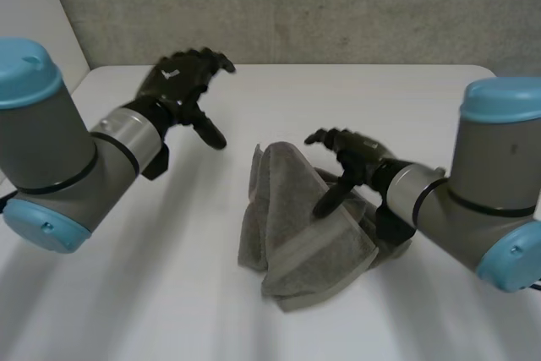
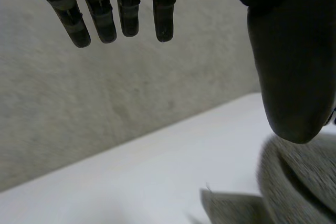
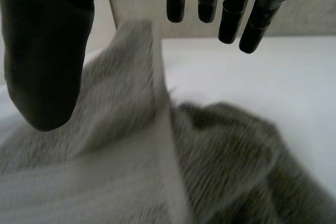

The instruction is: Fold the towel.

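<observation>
A grey towel [image 1: 292, 226] lies crumpled in a heap on the white table [image 1: 169, 293], with one fold standing up as a ridge. My right hand [image 1: 351, 162] hovers over the heap's right side, open, its thumb pointing down at the cloth. In the right wrist view the towel [image 3: 131, 150] spreads beneath the straight fingers [image 3: 231, 9] and thumb [image 3: 44, 61]. My left hand [image 1: 182, 82] is raised above the table to the left of the towel, open and holding nothing. The left wrist view has a part of the towel [image 2: 294, 182] beyond its thumb [image 2: 294, 66].
A grey wall [image 1: 296, 6] runs behind the table's far edge. Bare table top lies to the left of the towel and in front of it.
</observation>
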